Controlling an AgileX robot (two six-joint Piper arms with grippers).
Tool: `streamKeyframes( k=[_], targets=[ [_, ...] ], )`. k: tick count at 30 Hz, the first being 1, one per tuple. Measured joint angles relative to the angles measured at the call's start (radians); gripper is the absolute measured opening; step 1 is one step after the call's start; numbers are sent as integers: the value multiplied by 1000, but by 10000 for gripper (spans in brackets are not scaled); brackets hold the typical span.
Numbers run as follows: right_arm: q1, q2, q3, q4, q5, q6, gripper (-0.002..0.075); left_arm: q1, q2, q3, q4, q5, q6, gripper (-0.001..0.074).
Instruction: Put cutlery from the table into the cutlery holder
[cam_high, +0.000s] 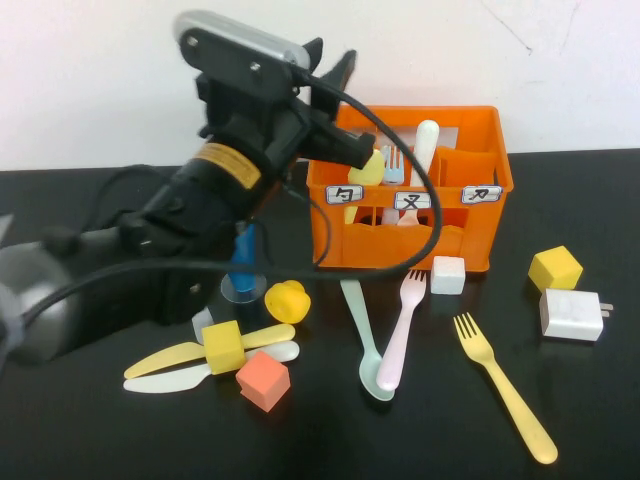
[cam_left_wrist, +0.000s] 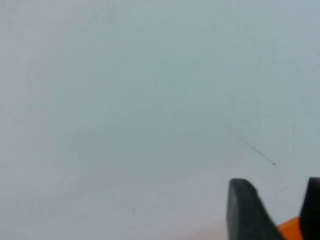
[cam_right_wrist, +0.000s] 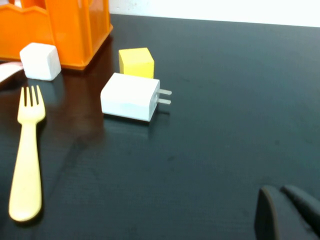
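The orange cutlery holder (cam_high: 420, 235) stands at the back centre, with a yellow spoon (cam_high: 372, 166), a pale blue fork (cam_high: 392, 163) and a white handle (cam_high: 426, 142) standing in it. My left gripper (cam_high: 352, 106) hovers over its left end, open and empty; in the left wrist view (cam_left_wrist: 277, 210) an orange edge shows between the fingers. On the table lie a mint spoon (cam_high: 362, 340), a pink fork (cam_high: 400, 335), a yellow fork (cam_high: 505, 385), a yellow knife (cam_high: 165, 360) and a white knife (cam_high: 170, 381). My right gripper (cam_right_wrist: 287, 212) is low over bare table, to the right of the yellow fork (cam_right_wrist: 27, 155), shut and empty.
A blue cup (cam_high: 243, 262) stands beside the crate's left end, partly behind my left arm. Foam cubes lie about: yellow (cam_high: 222, 347), orange (cam_high: 264, 381), white (cam_high: 448, 274), yellow (cam_high: 555, 268). A white charger (cam_high: 572, 315) and a small yellow toy (cam_high: 287, 300) also lie there.
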Motion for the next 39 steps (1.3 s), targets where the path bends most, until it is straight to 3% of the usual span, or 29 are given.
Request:
streamKeyframes(
  k=[4,7,19,32,36,39],
  targets=[
    [0,0,0,0,0,0,-3,0,-163,90,-7,86,17,63],
    [0,0,0,0,0,0,-3,0,-294,157,-18,176,19,19],
    [0,0,0,0,0,0,-3,11,-676,358,-32,626,21,1],
    [0,0,0,0,0,0,-3,11,-926,386,-23,1217,-51,0],
    [0,0,0,0,0,0,-3,11,-1010,420,40,1251,-141,0],
    [0,0,0,0,0,0,-3,24,-1079,506,95,1140,-185,0]
  ],
)
